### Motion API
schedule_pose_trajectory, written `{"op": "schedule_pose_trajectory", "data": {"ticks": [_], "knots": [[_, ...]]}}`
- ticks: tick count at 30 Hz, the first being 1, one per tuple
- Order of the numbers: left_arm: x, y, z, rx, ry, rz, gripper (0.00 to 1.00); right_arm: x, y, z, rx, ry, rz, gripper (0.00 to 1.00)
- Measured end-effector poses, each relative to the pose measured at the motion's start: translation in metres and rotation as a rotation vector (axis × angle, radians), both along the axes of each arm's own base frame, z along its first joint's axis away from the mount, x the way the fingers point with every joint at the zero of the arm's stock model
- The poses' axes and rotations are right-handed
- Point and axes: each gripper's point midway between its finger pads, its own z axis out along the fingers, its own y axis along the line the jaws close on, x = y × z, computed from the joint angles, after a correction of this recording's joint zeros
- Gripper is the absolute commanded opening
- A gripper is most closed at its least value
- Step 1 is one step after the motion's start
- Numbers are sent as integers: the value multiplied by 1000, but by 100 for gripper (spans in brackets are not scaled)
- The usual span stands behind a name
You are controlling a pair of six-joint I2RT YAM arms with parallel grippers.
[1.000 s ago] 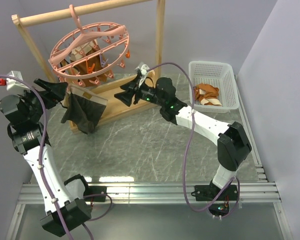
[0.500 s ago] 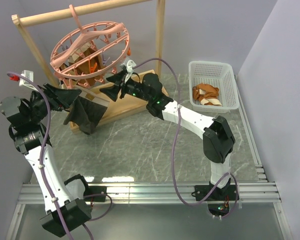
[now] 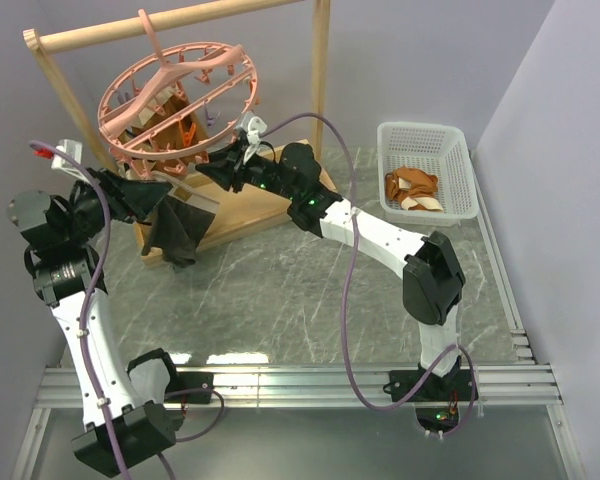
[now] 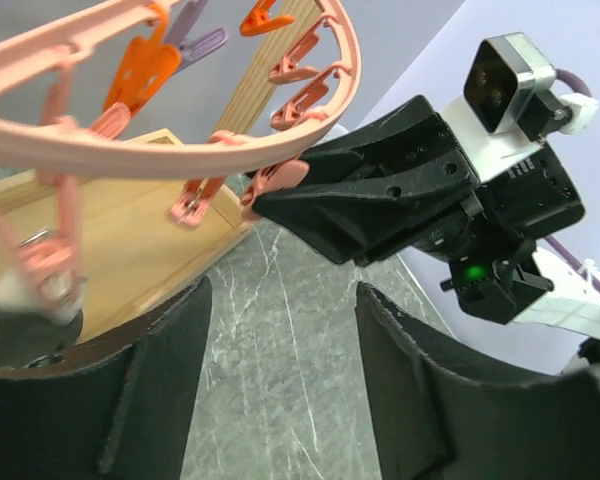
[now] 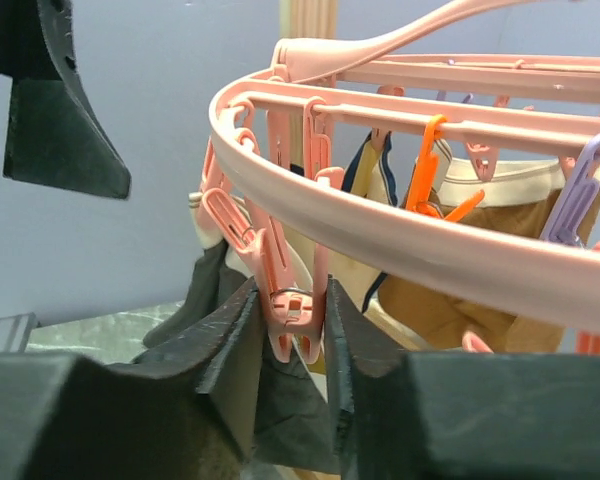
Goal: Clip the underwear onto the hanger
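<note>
The salmon-pink hanger (image 3: 175, 95) hangs tilted from the wooden rail, and its ring (image 4: 180, 155) and ring (image 5: 400, 240) fill both wrist views. The dark underwear (image 3: 175, 232) droops below its left rim. A pale waistband corner (image 4: 18, 292) sits in a pink clip. My right gripper (image 3: 210, 168) (image 5: 292, 312) is shut on a pink clip (image 5: 298, 305) at the ring's edge, with the dark underwear (image 5: 290, 420) just behind. My left gripper (image 3: 158, 196) (image 4: 280, 300) stands open beside the underwear's top edge, and only marble shows between its fingers.
The wooden rack (image 3: 180, 20) carries the hanger, and its base board (image 3: 255, 200) lies on the marble table. Tan and orange garments (image 3: 170, 128) hang inside the ring. At the right a white basket (image 3: 460, 160) holds orange-and-cream garments (image 3: 412, 188).
My right gripper has moved left to the hanger's rim and shut on a clip. The hanger has tipped up. My left gripper has shifted right and narrowed, and the underwear hangs more bunched.
</note>
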Motion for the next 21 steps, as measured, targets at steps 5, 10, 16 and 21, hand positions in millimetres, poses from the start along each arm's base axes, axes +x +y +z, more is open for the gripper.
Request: {"op": "schedule_pose_trajectory", "data": {"ticks": [5,10,16,21], "knots": [[8,-16,1,32,-32,-2,54,-10,9,0,-10,-37,-2,18],[20,-20,3,39,-50,66,54,-18,19,0,-23,-73,-43,17],[31,-19,4,29,-51,144,53,-19,24,6,-45,-94,-112,19],[39,-20,3,24,-46,194,52,-20,27,11,-62,-104,-154,20]]}}
